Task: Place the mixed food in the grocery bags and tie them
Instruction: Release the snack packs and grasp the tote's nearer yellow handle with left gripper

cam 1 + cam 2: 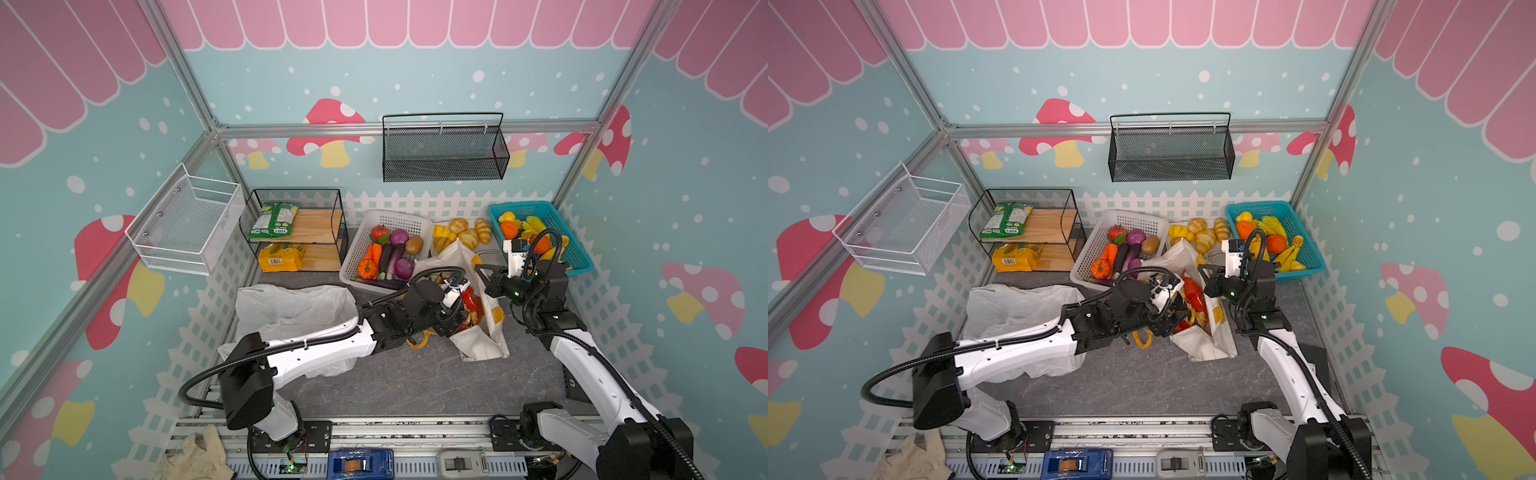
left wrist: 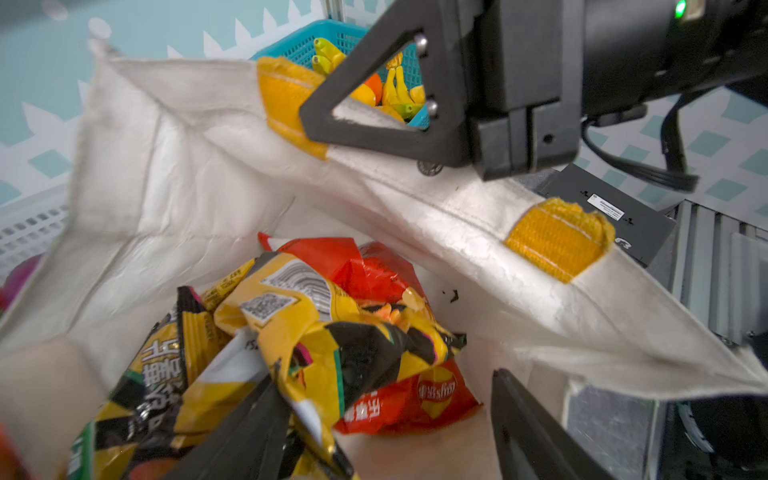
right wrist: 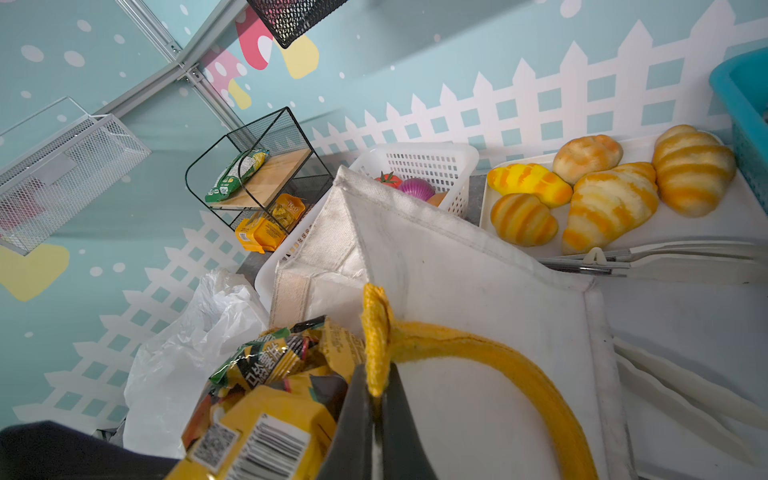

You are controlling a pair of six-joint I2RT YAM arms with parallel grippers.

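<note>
The cream canvas tote [image 1: 484, 345] [image 1: 1208, 345] stands at the table's middle with its mouth spread. Inside it lie the red crisp packet [image 2: 436, 395] and, on top, the yellow-and-dark snack packet [image 2: 316, 320] [image 3: 266, 365]. My left gripper [image 2: 386, 374] [image 1: 461, 316] is open in the tote's mouth, just above both packets, gripping nothing. My right gripper [image 3: 376, 374] [image 1: 478, 270] is shut on the tote's yellow handle [image 3: 498, 357] at the far rim. The white plastic bag [image 1: 291, 307] [image 3: 187, 353] lies crumpled at the left. Orange and yellow toy fruits [image 1: 509, 229] sit in the teal basket [image 1: 582, 257].
A white basket [image 1: 390, 218] of vegetables and a tray of bread rolls [image 1: 461, 232] stand behind the tote. The black wire shelf [image 1: 297, 195] at back left holds green and yellow packets. Tongs [image 3: 665, 257] lie on the tray's edge. Wire baskets hang on the walls.
</note>
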